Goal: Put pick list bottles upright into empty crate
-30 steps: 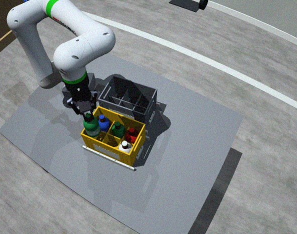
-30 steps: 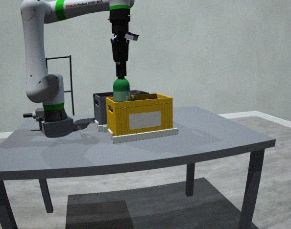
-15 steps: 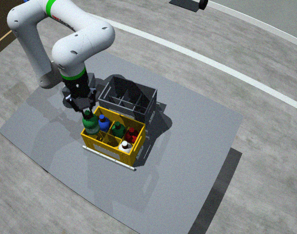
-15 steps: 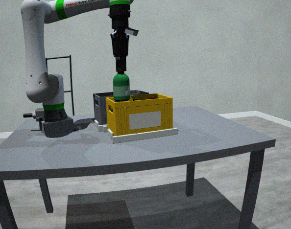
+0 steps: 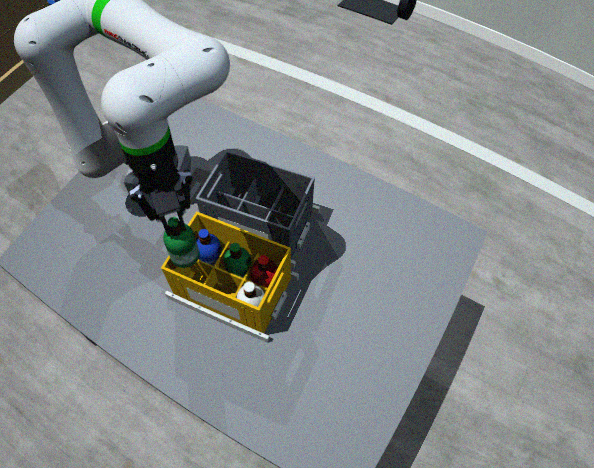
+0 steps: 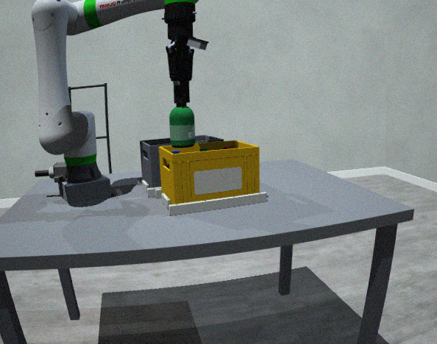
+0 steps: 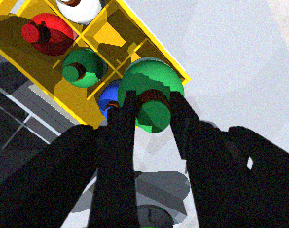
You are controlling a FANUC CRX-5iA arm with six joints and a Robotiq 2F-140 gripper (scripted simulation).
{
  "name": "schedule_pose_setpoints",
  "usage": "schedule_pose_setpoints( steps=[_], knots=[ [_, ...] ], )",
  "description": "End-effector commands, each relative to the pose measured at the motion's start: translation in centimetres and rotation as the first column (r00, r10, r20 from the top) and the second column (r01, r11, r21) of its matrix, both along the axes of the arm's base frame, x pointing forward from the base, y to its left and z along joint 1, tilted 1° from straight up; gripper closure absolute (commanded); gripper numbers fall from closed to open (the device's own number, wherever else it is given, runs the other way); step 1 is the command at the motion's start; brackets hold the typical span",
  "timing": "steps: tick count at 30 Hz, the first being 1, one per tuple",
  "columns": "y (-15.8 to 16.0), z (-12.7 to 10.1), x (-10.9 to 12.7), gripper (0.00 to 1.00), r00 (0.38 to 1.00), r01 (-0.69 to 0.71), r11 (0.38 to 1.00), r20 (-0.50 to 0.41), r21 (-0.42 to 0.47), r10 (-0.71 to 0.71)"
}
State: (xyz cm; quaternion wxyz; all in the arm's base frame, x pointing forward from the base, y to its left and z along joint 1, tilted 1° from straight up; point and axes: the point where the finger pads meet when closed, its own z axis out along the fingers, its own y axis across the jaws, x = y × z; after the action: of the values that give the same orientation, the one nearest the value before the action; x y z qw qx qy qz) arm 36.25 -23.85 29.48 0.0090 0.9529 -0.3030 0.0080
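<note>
My gripper is shut on the neck of a green-labelled bottle. The bottle hangs upright, its base about level with or just above the rim of the yellow crate, over its end compartment. In that crate stand a blue bottle, another green bottle, a red bottle and a white bottle. The grey crate shows no bottles; its inside is partly shaded. No readable pick list shows.
The grey crate stands upright close beside the yellow one, on the arm-base side. White rails run along the crates' feet. The blue bottle is close beside the held bottle. The crate walls and dividers stand up around the compartments.
</note>
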Motion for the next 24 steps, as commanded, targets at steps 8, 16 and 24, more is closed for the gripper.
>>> schedule_pose_setpoints(
  steps=[8, 16, 24],
  knots=[
    [1.3, 0.1, -0.4, 0.9, 1.0, 0.0, 1.0, 0.002, -0.001, 0.0],
    [2.5, 0.0, -0.7, 0.9, 1.0, 0.0, 1.0, 0.002, -0.001, 0.0],
    [4.0, 0.0, -1.2, 0.9, 1.0, 0.0, 1.0, 0.002, -0.001, 0.0]
  ],
)
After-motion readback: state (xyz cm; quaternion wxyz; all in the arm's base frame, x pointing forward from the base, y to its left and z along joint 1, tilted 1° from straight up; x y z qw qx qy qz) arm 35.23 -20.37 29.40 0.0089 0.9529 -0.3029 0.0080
